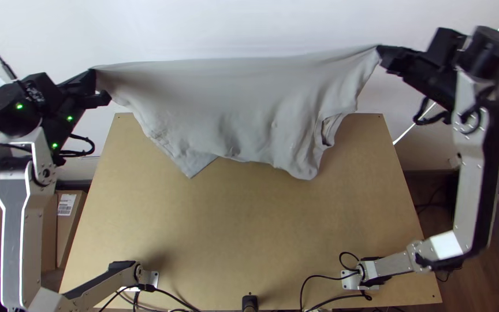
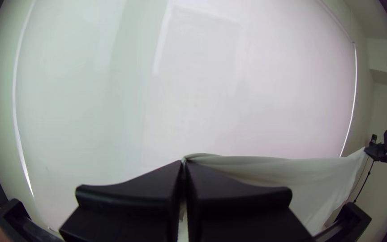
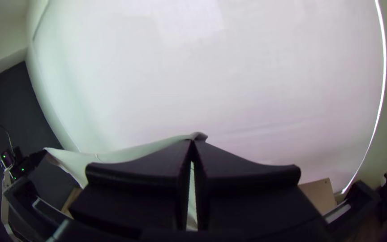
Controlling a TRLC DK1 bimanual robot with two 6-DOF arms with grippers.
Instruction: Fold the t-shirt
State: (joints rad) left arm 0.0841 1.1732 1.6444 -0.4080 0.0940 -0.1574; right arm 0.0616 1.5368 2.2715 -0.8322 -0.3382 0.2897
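The grey t-shirt (image 1: 232,110) hangs stretched between both grippers above the table's far edge, its top edge nearly straight and its lower part in loose folds. At its left upper corner my left gripper (image 1: 95,74) is shut on the cloth; my right gripper (image 1: 380,52) grips the right upper corner. In the left wrist view, the left gripper (image 2: 184,164) pinches a bit of the t-shirt (image 2: 292,175) between its tips. The right wrist view has the right gripper (image 3: 193,141) closed on the t-shirt (image 3: 126,153) at its tips.
Below the cloth lies the wooden table (image 1: 244,225), with black cables (image 1: 319,277) along its near edge. Cardboard boxes (image 1: 67,222) stand left of the table. A pale wall or screen (image 1: 249,29) rises behind the far edge.
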